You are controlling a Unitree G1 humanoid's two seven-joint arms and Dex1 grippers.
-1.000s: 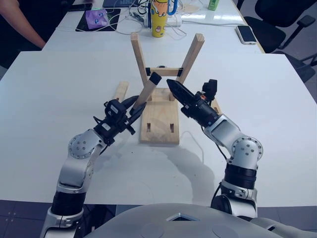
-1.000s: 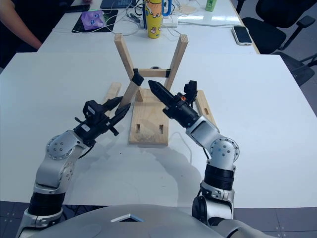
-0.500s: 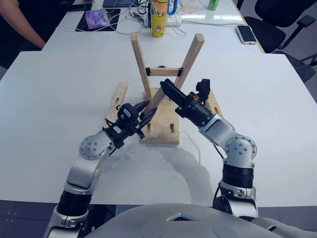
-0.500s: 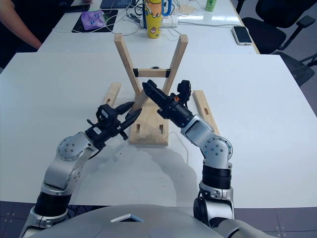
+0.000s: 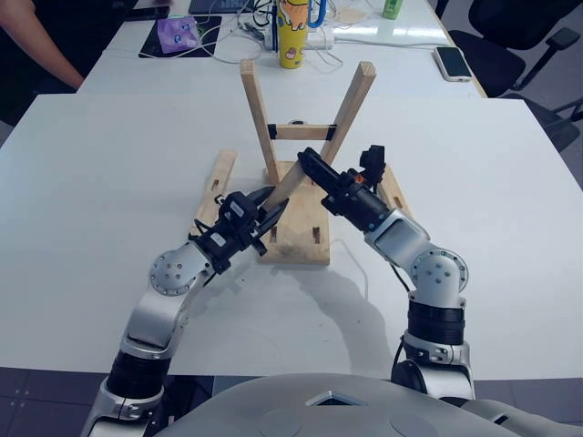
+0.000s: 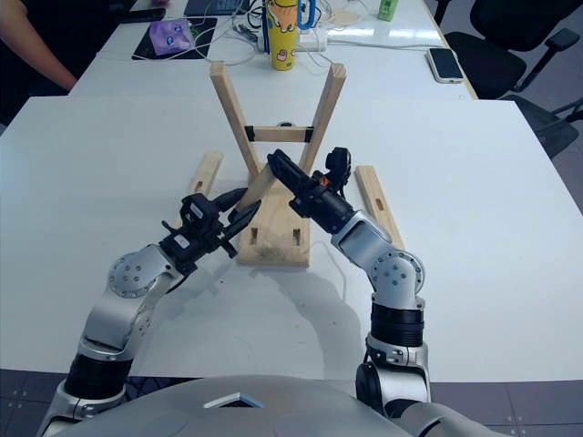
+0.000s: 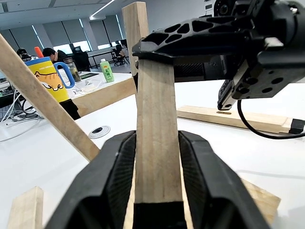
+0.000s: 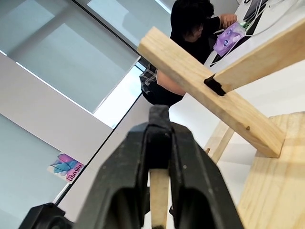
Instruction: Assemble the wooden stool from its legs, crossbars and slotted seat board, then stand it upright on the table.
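One seat board (image 5: 293, 246), two standing legs (image 5: 259, 118) (image 5: 352, 102), one crossbar (image 5: 303, 132), one slanted crossbar (image 5: 284, 185), and two loose sticks (image 6: 205, 173) (image 6: 372, 193) lying flat, possibly legs too. One yellow mug (image 5: 291, 36), one phone (image 5: 452, 62).

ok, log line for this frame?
left hand: shut on held crossbar, lower part | right hand: shut on its top end | held crossbar: tilted over seat board | assembly: not finished

Arms bent inward, converging. Left claw (image 5: 271, 205) clamped low on crossbar (image 5: 285, 185); right claw (image 5: 308, 161) clamped on top.
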